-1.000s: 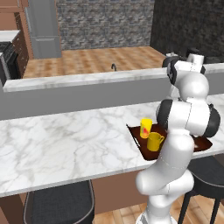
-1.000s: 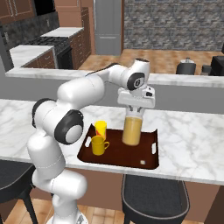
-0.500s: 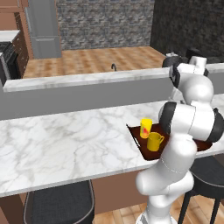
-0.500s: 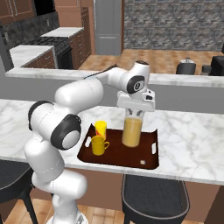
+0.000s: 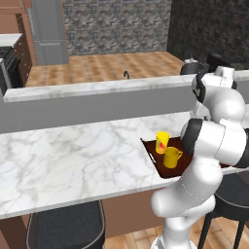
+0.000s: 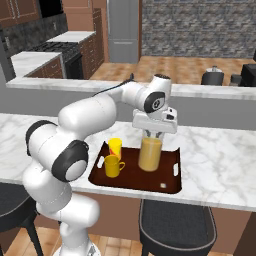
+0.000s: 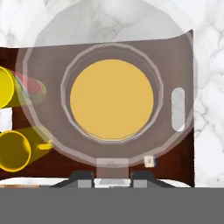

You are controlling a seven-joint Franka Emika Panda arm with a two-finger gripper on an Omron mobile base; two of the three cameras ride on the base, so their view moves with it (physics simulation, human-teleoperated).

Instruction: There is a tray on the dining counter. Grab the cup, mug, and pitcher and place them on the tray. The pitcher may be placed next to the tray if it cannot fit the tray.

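The gripper [image 6: 154,134] pinches the handle of the pitcher [image 6: 150,154], which is held just above the tray [image 6: 170,182] on the dining counter [image 6: 215,165], beside the cup [image 6: 115,148] and mug [image 6: 112,166]. No legible writing.

The juice-filled pitcher [image 6: 150,153] is held just above the tray; the yellow cup [image 6: 115,147] and handled mug [image 6: 112,166] stand upright on the brown tray [image 6: 170,184].

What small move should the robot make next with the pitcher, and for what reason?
Probably lower it a little further onto the tray before letting go. The pitcher looks still held upright just above the tray, beside the cup and mug, with the hand gripping its handle from above, so it still has to be lowered.
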